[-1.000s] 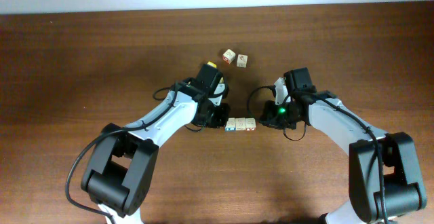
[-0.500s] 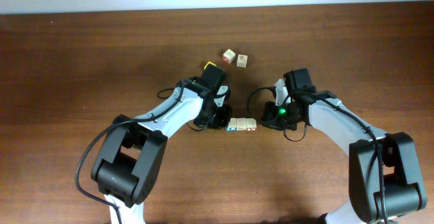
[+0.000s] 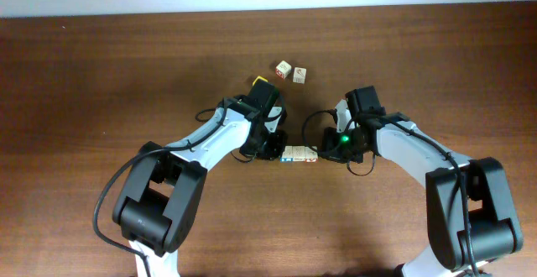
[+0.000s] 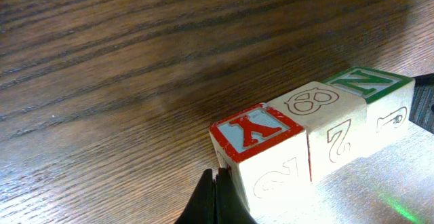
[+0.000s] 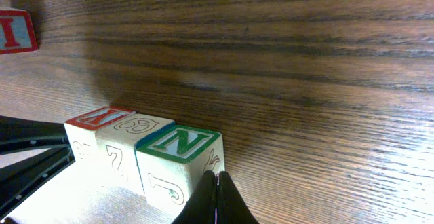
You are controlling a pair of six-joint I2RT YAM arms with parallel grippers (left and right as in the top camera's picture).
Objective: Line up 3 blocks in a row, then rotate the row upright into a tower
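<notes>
Three blocks lie side by side in a short row point(image 3: 299, 154) on the wooden table between my two arms. The left wrist view shows a red-framed Y block point(image 4: 258, 132), a plain cream block with an 8 point(image 4: 315, 105) and a green-framed N block point(image 4: 369, 81). My left gripper point(image 4: 217, 178) is shut, its tip against the outer side of the Y block. My right gripper point(image 5: 217, 178) is shut too, its tip touching the outer side of the N block point(image 5: 180, 142). From overhead, the left gripper point(image 3: 274, 149) and right gripper point(image 3: 325, 152) flank the row's two ends.
Two more small cubes point(image 3: 284, 68) point(image 3: 299, 75) sit apart behind the row. One of them, with a red letter point(image 5: 15, 32), shows at the top left of the right wrist view. The table's far edge point(image 3: 268, 12) runs along the back.
My right gripper has slid a little left, up against the row's right end. The left arm shifted slightly, then stayed put. The row of blocks has barely moved.
</notes>
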